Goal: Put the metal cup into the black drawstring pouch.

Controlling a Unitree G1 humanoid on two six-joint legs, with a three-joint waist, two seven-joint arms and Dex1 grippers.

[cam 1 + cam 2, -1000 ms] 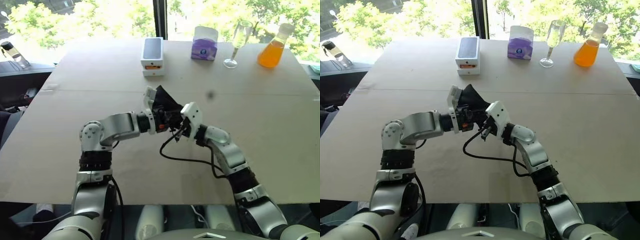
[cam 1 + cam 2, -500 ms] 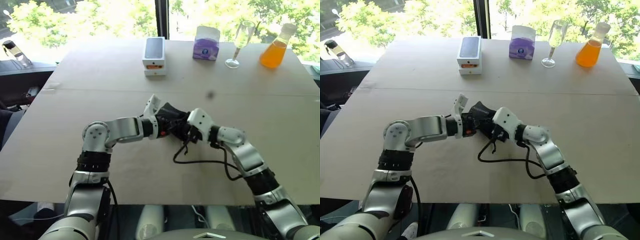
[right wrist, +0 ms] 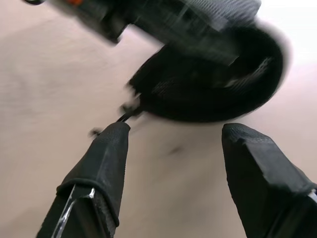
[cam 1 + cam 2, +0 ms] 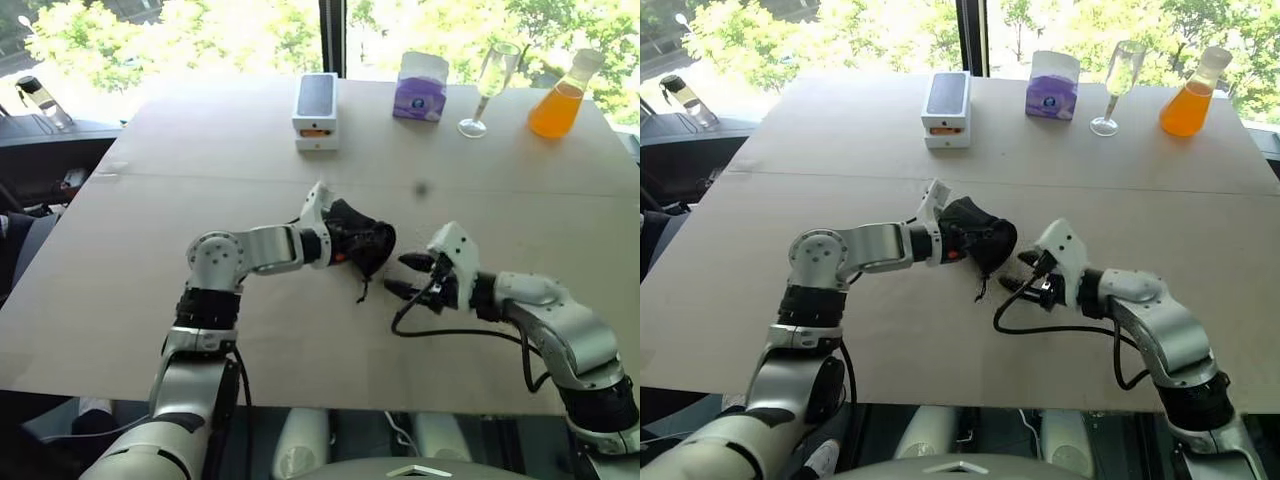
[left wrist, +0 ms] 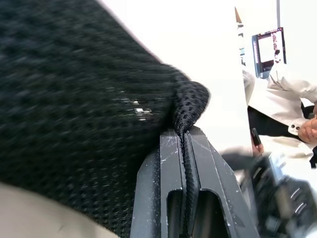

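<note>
The black drawstring pouch (image 4: 362, 240) hangs just above the middle of the table, bulging, with its thin cord (image 4: 363, 290) dangling toward the tabletop. My left gripper (image 5: 184, 136) is shut on a fold of the pouch's mesh fabric. To the right of the pouch my right gripper (image 4: 405, 277) is open, fingers spread and empty, a short gap away from it. The right wrist view looks between the two black fingertips (image 3: 111, 148) at the pouch (image 3: 208, 84) ahead. The metal cup is hidden.
Along the far edge stand a white phone box (image 4: 316, 110), a purple tissue box (image 4: 420, 88), a champagne glass (image 4: 488, 85) and an orange flask (image 4: 560, 100). My right arm's black cable (image 4: 450, 331) loops over the table near the front edge.
My right gripper opened, let go at the pouch and drew back to the right. My left gripper rolled and lowered the pouch slightly. The camera also shifted.
</note>
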